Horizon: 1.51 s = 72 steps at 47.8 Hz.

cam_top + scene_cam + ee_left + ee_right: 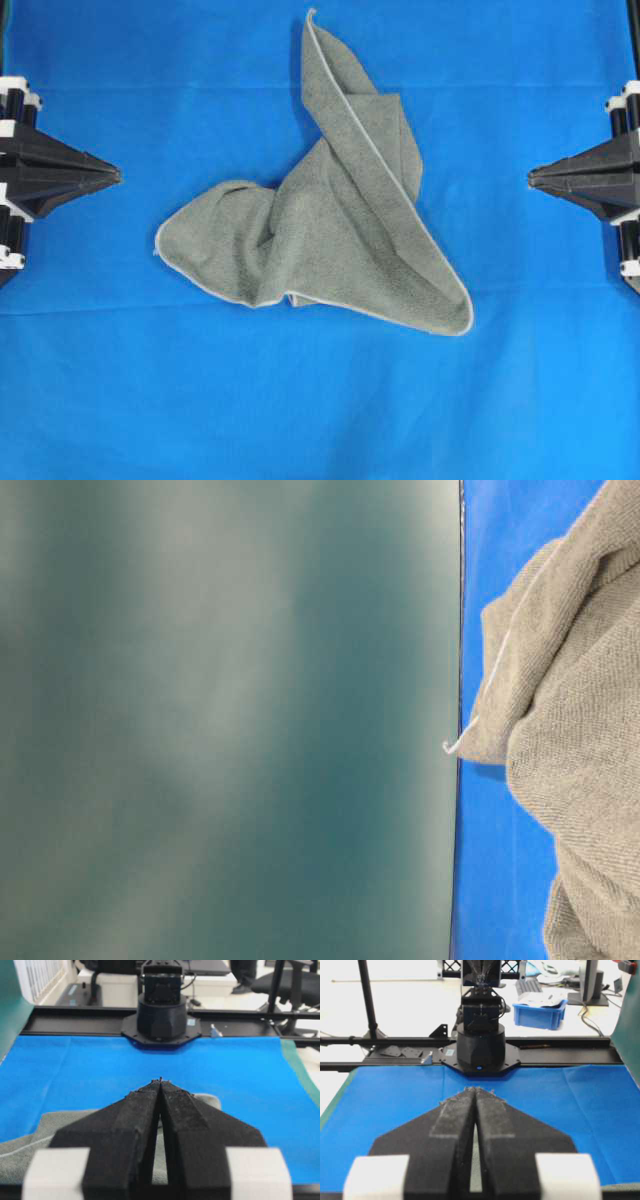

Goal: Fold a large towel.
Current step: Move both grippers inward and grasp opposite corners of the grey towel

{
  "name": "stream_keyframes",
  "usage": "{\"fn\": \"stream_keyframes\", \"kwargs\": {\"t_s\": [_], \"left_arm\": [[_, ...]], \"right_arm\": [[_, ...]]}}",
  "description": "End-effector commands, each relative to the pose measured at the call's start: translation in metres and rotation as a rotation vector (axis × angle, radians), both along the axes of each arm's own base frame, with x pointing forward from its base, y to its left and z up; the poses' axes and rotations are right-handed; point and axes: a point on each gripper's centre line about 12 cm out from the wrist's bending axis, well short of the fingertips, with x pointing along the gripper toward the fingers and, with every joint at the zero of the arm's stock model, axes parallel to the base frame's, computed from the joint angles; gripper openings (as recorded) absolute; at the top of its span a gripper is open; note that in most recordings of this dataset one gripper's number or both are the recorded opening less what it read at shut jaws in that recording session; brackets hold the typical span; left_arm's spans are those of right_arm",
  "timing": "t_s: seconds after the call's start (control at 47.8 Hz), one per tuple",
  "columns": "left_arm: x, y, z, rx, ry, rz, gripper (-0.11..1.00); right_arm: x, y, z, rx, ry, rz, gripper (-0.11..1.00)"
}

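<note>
Clearly nothing is folded yet: the large towel [330, 240] lies crumpled mid-way on the blue table cloth [520, 400], between the left gripper [112, 176] and right gripper [534, 177], both pinched closed, empty, well apart from it

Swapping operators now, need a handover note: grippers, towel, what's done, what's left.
Left gripper: shut, empty, parked at the left edge of the overhead view, clear of the cloth.
Right gripper: shut, empty, parked at the right edge, also clear.
Large towel: lies crumpled mid-table on the blue table cloth, bunched into a rough three-lobed heap, one flap pointing to the top of the overhead view, hem showing along several edges.
Done: nothing; no neat fold visible.
Left: probably spread it flat first, then fold.
</note>
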Motion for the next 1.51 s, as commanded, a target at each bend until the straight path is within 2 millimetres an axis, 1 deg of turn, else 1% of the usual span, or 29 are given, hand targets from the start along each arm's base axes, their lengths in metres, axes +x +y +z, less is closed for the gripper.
{"fn": "stream_keyframes", "kwargs": {"t_s": [0.0, 0.084, 0.125, 0.209, 0.293, 0.418, 0.481, 0.585, 0.606, 0.648, 0.732, 0.774, 0.857, 0.878, 0.899, 0.941, 0.983, 1.087, 1.15, 1.317, 1.422, 1.484], "left_arm": [[0.008, -0.008, 0.006, -0.023, 0.050, -0.037, 0.00], [0.014, -0.011, -0.001, -0.015, 0.140, -0.049, 0.00], [0.017, -0.011, -0.005, -0.012, 0.186, -0.051, 0.00], [0.022, -0.012, -0.020, -0.008, 0.281, -0.052, 0.00], [0.027, -0.012, -0.038, -0.006, 0.390, -0.052, 0.00], [0.033, -0.015, -0.062, -0.003, 0.537, -0.061, 0.00], [0.035, -0.017, -0.074, -0.001, 0.603, -0.066, 0.00], [0.039, -0.018, -0.093, -0.006, 0.703, -0.069, 0.02], [0.039, -0.018, -0.097, -0.005, 0.722, -0.068, 0.04], [0.041, -0.018, -0.104, -0.003, 0.752, -0.068, 0.13], [0.043, -0.019, -0.119, 0.013, 0.812, -0.071, 0.36], [0.045, -0.019, -0.129, 0.017, 0.853, -0.071, 0.49], [0.048, -0.019, -0.145, 0.028, 0.914, -0.073, 0.73], [0.049, -0.019, -0.149, 0.032, 0.926, -0.074, 0.76], [0.050, -0.019, -0.153, 0.036, 0.938, -0.074, 0.77], [0.053, -0.018, -0.160, 0.042, 0.955, -0.072, 0.75], [0.057, -0.017, -0.165, 0.052, 0.962, -0.074, 0.73], [0.066, -0.015, -0.178, 0.071, 0.971, -0.075, 0.73], [0.069, -0.014, -0.185, 0.086, 0.983, -0.078, 0.73], [0.068, -0.011, -0.201, 0.107, 1.042, -0.082, 0.73], [0.069, -0.009, -0.204, 0.106, 1.052, -0.074, 0.72], [0.070, -0.007, -0.203, 0.102, 1.052, -0.070, 0.70]], "right_arm": [[0.004, 0.001, 0.008, 0.020, -0.014, 0.004, 0.00], [0.012, 0.004, 0.006, 0.044, 0.060, 0.021, 0.00], [0.016, 0.006, 0.003, 0.053, 0.120, 0.026, 0.00], [0.027, 0.007, -0.008, 0.083, 0.254, 0.028, 0.00], [0.036, 0.010, -0.024, 0.116, 0.378, 0.030, 0.00], [0.053, 0.016, -0.047, 0.187, 0.503, 0.029, 0.00], [0.060, 0.019, -0.064, 0.231, 0.586, 0.018, 0.00], [0.069, 0.028, -0.087, 0.292, 0.718, 0.007, 0.00], [0.071, 0.030, -0.090, 0.305, 0.743, 0.004, 0.00], [0.075, 0.034, -0.098, 0.324, 0.790, -0.001, 0.01], [0.081, 0.045, -0.111, 0.351, 0.870, -0.001, 0.03], [0.084, 0.052, -0.118, 0.357, 0.907, 0.002, 0.12], [0.088, 0.065, -0.127, 0.367, 0.959, 0.014, 0.37], [0.089, 0.069, -0.130, 0.370, 0.969, 0.018, 0.43], [0.090, 0.072, -0.131, 0.372, 0.977, 0.022, 0.49], [0.092, 0.078, -0.135, 0.380, 0.992, 0.025, 0.59], [0.095, 0.082, -0.141, 0.395, 1.011, 0.019, 0.65], [0.097, 0.083, -0.156, 0.422, 1.064, -0.016, 0.61], [0.098, 0.083, -0.166, 0.427, 1.095, -0.033, 0.61], [0.102, 0.085, -0.186, 0.429, 1.139, -0.055, 0.61], [0.103, 0.086, -0.196, 0.420, 1.172, -0.069, 0.61], [0.103, 0.085, -0.199, 0.417, 1.182, -0.073, 0.60]]}}
